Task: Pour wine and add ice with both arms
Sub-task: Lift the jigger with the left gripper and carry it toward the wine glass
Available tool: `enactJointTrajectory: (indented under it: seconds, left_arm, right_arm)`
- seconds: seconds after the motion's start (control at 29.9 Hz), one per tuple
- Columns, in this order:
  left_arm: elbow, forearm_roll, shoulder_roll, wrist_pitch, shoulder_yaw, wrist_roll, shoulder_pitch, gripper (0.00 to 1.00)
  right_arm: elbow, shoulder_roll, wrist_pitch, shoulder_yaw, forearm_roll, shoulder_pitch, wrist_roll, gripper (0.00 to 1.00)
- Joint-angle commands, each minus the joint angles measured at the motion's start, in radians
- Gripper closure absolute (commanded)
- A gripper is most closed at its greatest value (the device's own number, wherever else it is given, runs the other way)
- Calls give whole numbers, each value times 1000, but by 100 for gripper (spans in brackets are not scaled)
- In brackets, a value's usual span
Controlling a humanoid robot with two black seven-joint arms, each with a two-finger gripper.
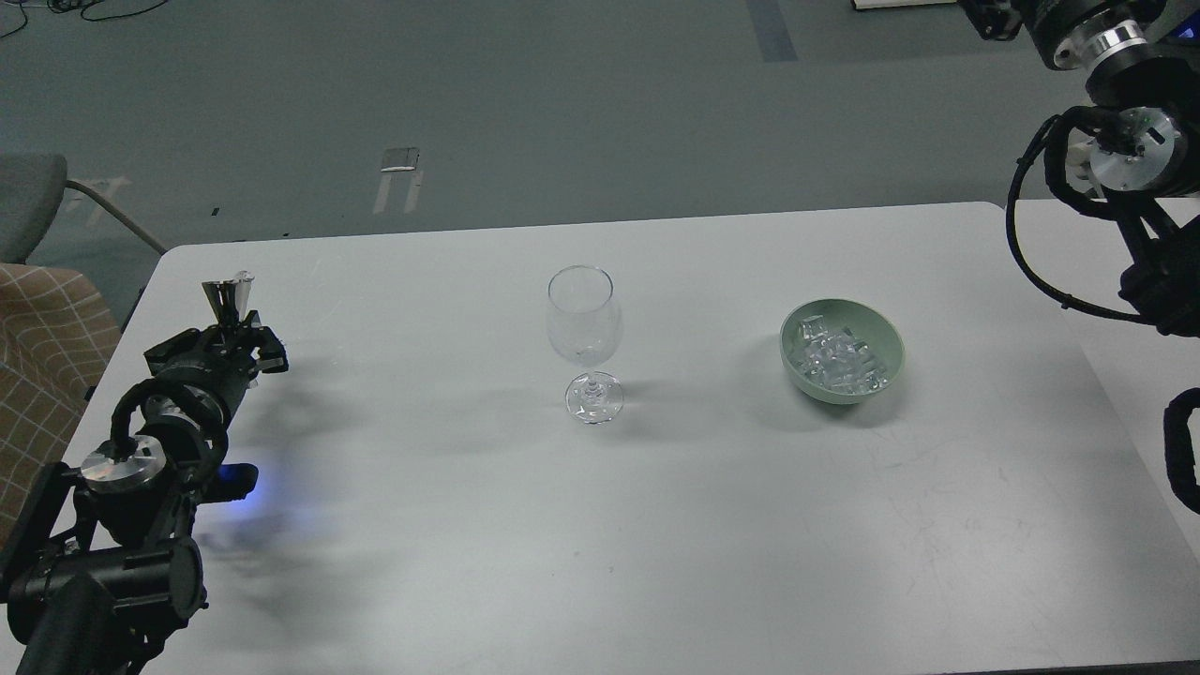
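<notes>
A clear stemmed wine glass (583, 323) stands upright in the middle of the white table (469, 525). To its right, a pale green bowl (879, 330) holds several ice cubes (832, 358). My left gripper (230, 345), near the table's left edge, is shut on a small steel measuring cup (225, 296), which it holds tilted, mouth away from me, well left of the glass. My right arm (1130, 155) is raised at the far right, above and beyond the bowl. Its far end (989, 19) is cut off by the top edge, so its fingers do not show.
A chair with checked fabric (42, 356) stands just off the table's left edge. A second white table (1106, 319) adjoins on the right, under my right arm. Grey floor lies beyond the far edge.
</notes>
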Motion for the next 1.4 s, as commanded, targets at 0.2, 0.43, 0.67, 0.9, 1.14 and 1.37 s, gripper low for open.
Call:
enactJointTrajectory:
  seconds: [0.2, 0.43, 0.67, 0.9, 1.14, 1.37]
  left_arm:
    - [-164, -9, 8, 1, -78, 2, 1, 88]
    - [-329, -24, 1, 38, -87, 3, 23, 91]
    - [-474, -26, -10, 102, -72, 45, 64, 93]
    - [-595, -24, -25, 178, -32, 81, 83, 93]
    - [-652, -21, -44, 185, 48, 81, 83, 95]
    - [-686, -12, -79, 185, 105, 81, 81, 100]
  right_arm:
    - [2, -2, 0, 0, 0, -1, 0, 0]
    - [4, -12, 2, 0, 0, -4, 0, 0]
    - [5, -15, 2, 1, 0, -4, 0, 0]
    - [4, -15, 3, 1, 0, -4, 0, 0]
    - [4, -15, 3, 1, 0, -4, 0, 0]
    - [5, -22, 8, 0, 0, -4, 0, 0]
